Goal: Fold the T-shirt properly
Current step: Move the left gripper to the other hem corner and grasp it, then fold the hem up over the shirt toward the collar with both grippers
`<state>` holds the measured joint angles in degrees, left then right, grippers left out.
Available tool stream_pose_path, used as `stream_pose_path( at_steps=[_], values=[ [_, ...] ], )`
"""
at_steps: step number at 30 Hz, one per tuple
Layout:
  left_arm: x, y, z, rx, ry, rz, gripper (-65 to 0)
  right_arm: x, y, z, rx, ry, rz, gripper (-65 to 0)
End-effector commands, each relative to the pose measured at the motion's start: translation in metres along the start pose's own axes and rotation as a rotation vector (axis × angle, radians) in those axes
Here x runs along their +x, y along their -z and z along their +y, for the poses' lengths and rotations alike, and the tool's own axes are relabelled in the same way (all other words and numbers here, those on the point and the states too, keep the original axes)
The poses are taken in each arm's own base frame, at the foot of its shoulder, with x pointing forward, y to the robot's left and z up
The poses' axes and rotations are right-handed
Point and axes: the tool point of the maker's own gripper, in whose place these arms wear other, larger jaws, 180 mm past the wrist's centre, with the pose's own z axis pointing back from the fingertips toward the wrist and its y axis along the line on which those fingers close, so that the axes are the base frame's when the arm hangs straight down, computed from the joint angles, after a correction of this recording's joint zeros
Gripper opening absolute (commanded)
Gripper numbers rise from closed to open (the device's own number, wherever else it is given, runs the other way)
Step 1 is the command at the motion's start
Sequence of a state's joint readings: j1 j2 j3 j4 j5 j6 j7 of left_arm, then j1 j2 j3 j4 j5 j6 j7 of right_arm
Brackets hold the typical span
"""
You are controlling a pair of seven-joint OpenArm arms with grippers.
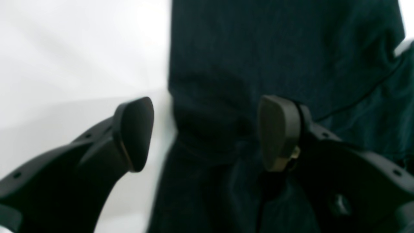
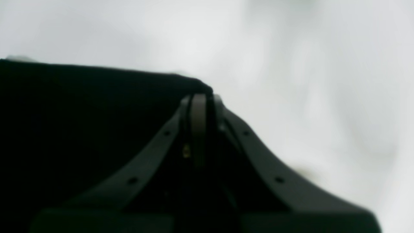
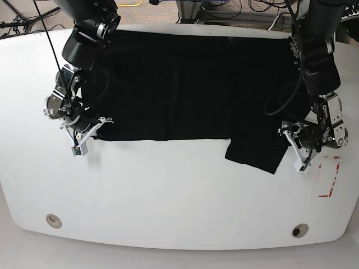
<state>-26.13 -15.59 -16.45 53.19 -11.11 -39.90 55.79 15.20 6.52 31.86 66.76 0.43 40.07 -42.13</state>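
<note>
On white table (image 3: 168, 190) | T-shirt (image 3: 185, 84) spread | right gripper (image 2: 202, 97) pinching hem

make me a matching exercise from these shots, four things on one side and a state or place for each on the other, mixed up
Things:
1. left end effector
2. right end effector
3. T-shirt
4. red markings

States or places:
A. spread across the far half of the table
B. jaws wide apart, nothing between them
C. on the white table near the left arm
D. closed on a black cloth edge

Right pairs: 1-B, 2-D, 3-A, 4-C
</note>
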Motion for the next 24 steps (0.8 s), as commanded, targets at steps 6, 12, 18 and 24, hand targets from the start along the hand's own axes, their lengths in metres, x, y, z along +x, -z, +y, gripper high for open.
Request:
stream_pose_path(
  at_steps=[6, 12, 18, 24],
  values=[
    [0.012, -0.001, -0.001, -0.011, -0.005, -0.044, -18.3, -0.007, -0.002, -0.006, -0.025, -0.022, 0.054, -64.2],
    [0.014, 0.007, -0.017, -0.041, -0.006, -0.05, -21.1, -0.007, -0.002, -0.006, -0.024, -0.022, 0.054, -64.2],
    [0.019, 0.012, -0.027, -0.061, -0.006, -0.068, -47.5, -0.007, -0.002, -0.006, -0.024, -0.022, 0.054, -64.2],
    [0.03, 0.016, -0.033, -0.06, 0.011, -0.128, -65.0, -0.006, -0.002, -0.006, -0.025, -0.022, 0.05, -65.0]
  ],
)
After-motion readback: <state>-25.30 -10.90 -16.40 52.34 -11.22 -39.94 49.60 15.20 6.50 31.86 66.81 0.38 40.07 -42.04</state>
